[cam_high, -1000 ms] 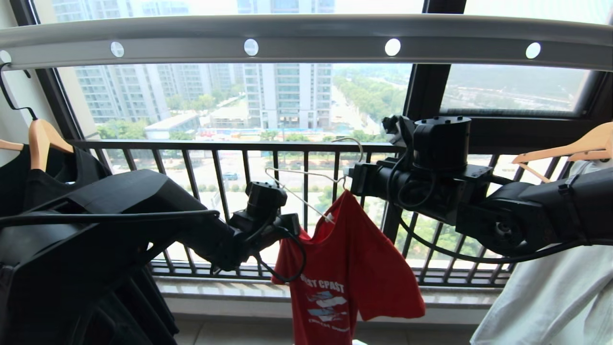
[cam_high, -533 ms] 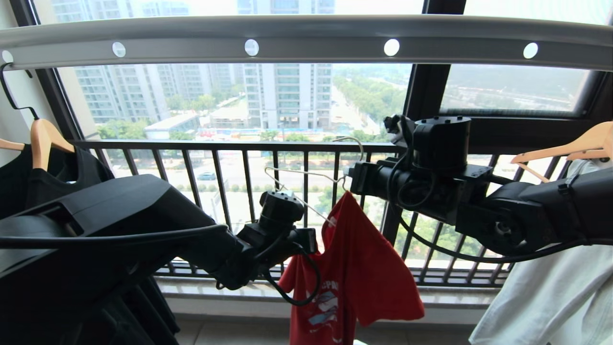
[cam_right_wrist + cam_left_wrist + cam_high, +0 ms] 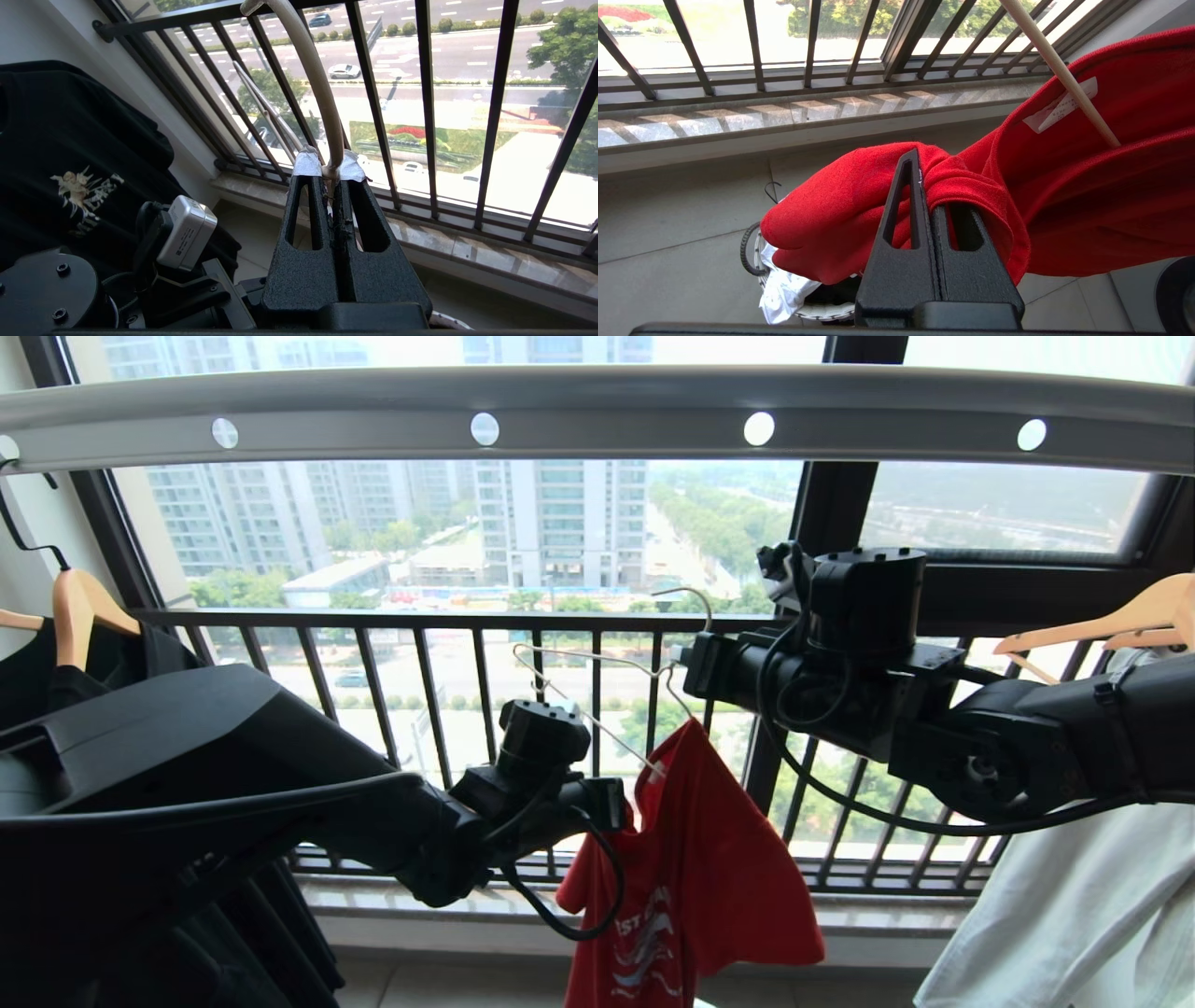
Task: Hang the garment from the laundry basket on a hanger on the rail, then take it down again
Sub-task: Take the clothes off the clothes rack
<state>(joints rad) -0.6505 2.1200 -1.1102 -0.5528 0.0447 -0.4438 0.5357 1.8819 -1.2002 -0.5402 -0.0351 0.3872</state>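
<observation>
The right gripper (image 3: 686, 674) is clamped on the twisted neck of the white hanger (image 3: 597, 695), at about two o'clock from the middle of the head view and well below the rail (image 3: 597, 406). In the right wrist view its fingers (image 3: 306, 184) meet around the wire. Compared with a second ago, this gripper and the hanger sit slightly higher against the window railing (image 3: 448, 621).

The left gripper (image 3: 624, 805) is pinched shut on a bunch of the red T-shirt (image 3: 705, 859); the left wrist view shows cloth squeezed between the two fingers (image 3: 908, 186). Since the earlier frame this gripper has travelled toward three o'clock, so it now lies just beside the shirt's collar. The shirt hangs from the hanger's lower arm, more gathered than before, and its white print is now half folded away.

The basket (image 3: 759, 261) stands on the floor below the left gripper, with white cloth (image 3: 784, 294) spilling out of it.

A black shirt (image 3: 103, 663) on a wooden hanger (image 3: 75, 607) hangs at nine o'clock.
</observation>
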